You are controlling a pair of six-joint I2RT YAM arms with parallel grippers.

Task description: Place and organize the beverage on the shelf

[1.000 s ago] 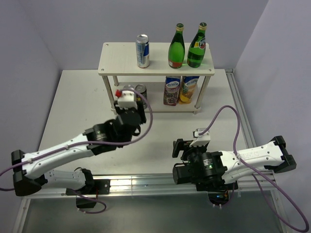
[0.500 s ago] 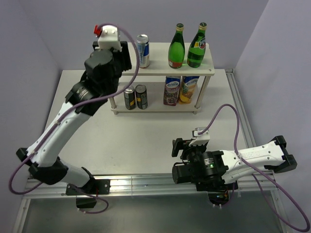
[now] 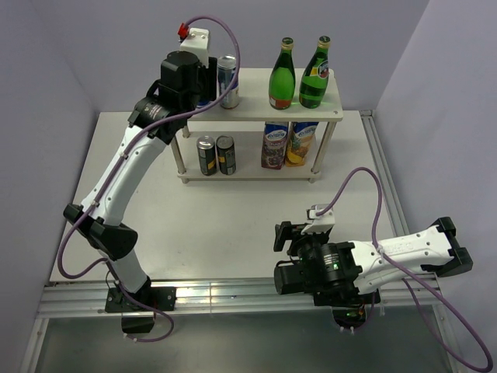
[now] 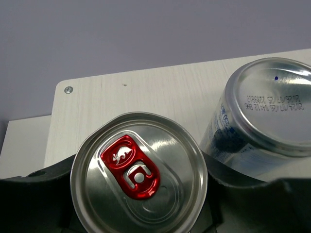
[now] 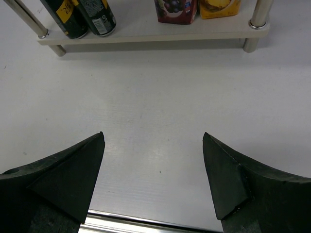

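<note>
My left gripper (image 3: 203,84) is up at the left end of the shelf's top board (image 3: 256,109) and is shut on a silver can with a red tab (image 4: 138,172). Its dark fingers (image 4: 39,194) flank the can. I cannot tell whether the can rests on the board. A silver-blue can (image 3: 227,81) stands bottom-up just to its right, and also shows in the left wrist view (image 4: 265,109). Two green bottles (image 3: 283,74) (image 3: 314,71) stand at the right end. Two dark cans (image 3: 206,155) (image 3: 225,154) stand on the lower tier. My right gripper (image 3: 291,237) is open and empty over the table.
Two juice cartons (image 3: 273,144) (image 3: 301,143) stand on the lower tier to the right of the dark cans. The right wrist view shows the lower board's front edge (image 5: 146,36) and two shelf legs (image 5: 257,14) ahead of the open fingers (image 5: 82,165). Grey walls close in at the back.
My left arm rose from in front of the lower tier to the top tier, then moved right beside the silver-blue can. The right arm has not moved.
</note>
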